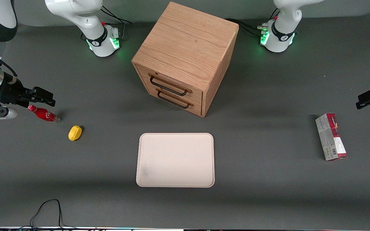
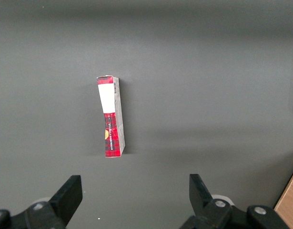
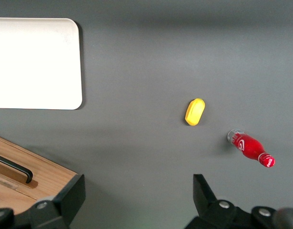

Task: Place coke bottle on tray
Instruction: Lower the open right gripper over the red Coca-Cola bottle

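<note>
Hovering at the front view's left edge, the gripper point(image 1: 42, 96) is open, high above the bottle point(image 1: 44, 114); the tray point(image 1: 175, 159) lies lower center, bare.

You have one red-and-grey carton point(image 2: 111, 117) lying alone on the dark grey table point(image 2: 208, 71). One end carries a white panel with a barcode strip along its side, and the end nearer the camera is red plaid. The parked arm's gripper point(image 2: 135, 179) hangs above the table with its two black fingers point(image 2: 70, 193) spread wide, holding nothing, and a sliver of light wood point(image 2: 289, 205) shows at the frame's edge.
</note>
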